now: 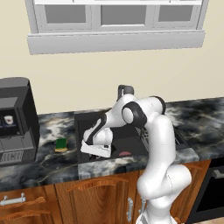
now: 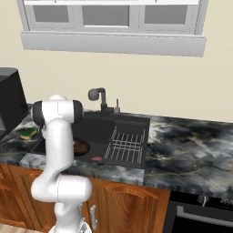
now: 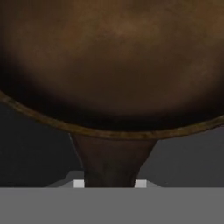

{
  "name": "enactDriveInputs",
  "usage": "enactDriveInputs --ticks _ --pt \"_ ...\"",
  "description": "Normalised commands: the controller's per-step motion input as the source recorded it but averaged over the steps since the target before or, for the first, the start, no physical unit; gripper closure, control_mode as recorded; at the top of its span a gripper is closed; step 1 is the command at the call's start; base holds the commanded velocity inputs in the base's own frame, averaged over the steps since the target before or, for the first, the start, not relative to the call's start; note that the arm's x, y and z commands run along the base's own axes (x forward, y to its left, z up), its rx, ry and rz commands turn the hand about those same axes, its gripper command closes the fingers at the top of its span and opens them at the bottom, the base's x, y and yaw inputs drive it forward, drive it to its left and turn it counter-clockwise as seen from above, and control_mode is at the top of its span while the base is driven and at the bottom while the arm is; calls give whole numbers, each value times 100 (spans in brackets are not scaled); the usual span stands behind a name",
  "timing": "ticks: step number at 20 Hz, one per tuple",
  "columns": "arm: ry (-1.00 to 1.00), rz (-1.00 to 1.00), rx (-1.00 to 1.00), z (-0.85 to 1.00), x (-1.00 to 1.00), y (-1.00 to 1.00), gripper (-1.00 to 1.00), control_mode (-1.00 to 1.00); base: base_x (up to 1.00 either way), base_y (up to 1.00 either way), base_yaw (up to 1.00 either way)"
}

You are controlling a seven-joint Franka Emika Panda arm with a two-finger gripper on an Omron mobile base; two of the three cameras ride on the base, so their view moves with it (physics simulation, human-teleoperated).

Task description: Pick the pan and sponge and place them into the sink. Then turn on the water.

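**Pincer.** In the hand view the pincer (image 3: 109, 183) has its two tips set hard against either side of the pan's handle, which runs down between them toward 6 o'clock. It reads as clamped on the pan. No gap shows on either side.

**Sink.** The sink (image 2: 132, 120) is a black basin let into the marbled counter (image 2: 191, 136). In the left base view the arm reaches down into the basin's half nearer the coffee machine.

**Coffee machine.** The coffee machine (image 1: 15, 122) stands on the counter at 9 o'clock of the sink, well apart from it.

**Rack.** The wire rack (image 2: 127, 143) lies in the sink at 3 o'clock of the pan.

**Pan.** The pan (image 2: 81, 146) is inside the sink, low over the basin floor or on it; which cannot be told. Its brown bowl occupies the hand view from 9 through 12 to 3 o'clock.

**Faucet.** The faucet (image 2: 98, 95) stands at the sink's back edge, at 12 o'clock of the pan. No water runs.

**Sponge.** The sponge (image 1: 61, 144) sits on the counter, just beside the sink's rim at 9 o'clock, between sink and coffee machine.

**Red object.** A small reddish-pink object shows near the basin's front, at 3 o'clock of the hand.

**Finding.** Step in hand: placing the pan, at the point of release. The next move calls for parting the tips and lifting clear of the handle, then crossing the rim toward 9 o'clock for the sponge. The faucet comes last.
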Motion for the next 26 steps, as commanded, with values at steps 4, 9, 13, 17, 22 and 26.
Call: enactDriveInputs --ticks 4,9,13,17,22,26 --pt "4 -4 0 -49 31 9 -100 -100 0 0 0" --pt "0 -4 0 -9 21 6 -100 -100 0 0 0" --pt "0 -3 0 29 13 0 -100 -100 0 0 0" --pt "0 -2 0 33 9 0 -100 -100 0 0 0" --pt "0 -1 0 26 3 0 -100 -100 0 0 0" --pt "-2 -2 0 37 0 0 -100 -100 0 0 0"
